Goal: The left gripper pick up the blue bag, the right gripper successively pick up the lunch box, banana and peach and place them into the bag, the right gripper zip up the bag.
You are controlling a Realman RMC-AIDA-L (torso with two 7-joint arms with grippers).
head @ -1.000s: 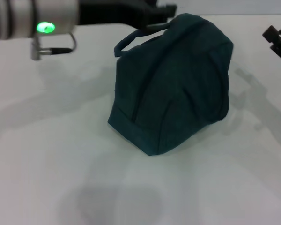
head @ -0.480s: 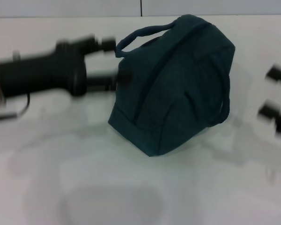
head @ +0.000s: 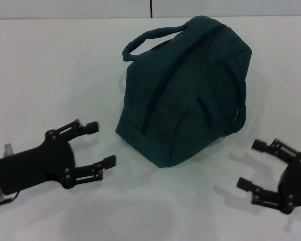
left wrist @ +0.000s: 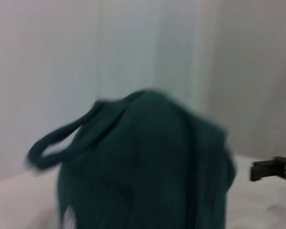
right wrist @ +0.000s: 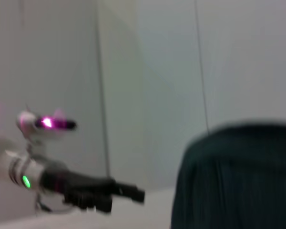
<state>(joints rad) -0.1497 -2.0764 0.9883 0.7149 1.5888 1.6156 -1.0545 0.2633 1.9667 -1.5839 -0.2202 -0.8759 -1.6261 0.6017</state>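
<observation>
Blue bag (head: 185, 90) sits mid-table, standing upright, zip looks closed, handle loop (head: 140, 44) sticking out toward the far left. No lunch box, banana or peach in sight. Risk: bag is soft and unsupported, so any nudge from a finger tips or drags it, and the loop could snag. Left gripper (head: 93, 145) low by the bag's near-left, fingers spread, holding nothing. Right gripper (head: 258, 164) low at near-right, also spread and empty, clear of the fabric
</observation>
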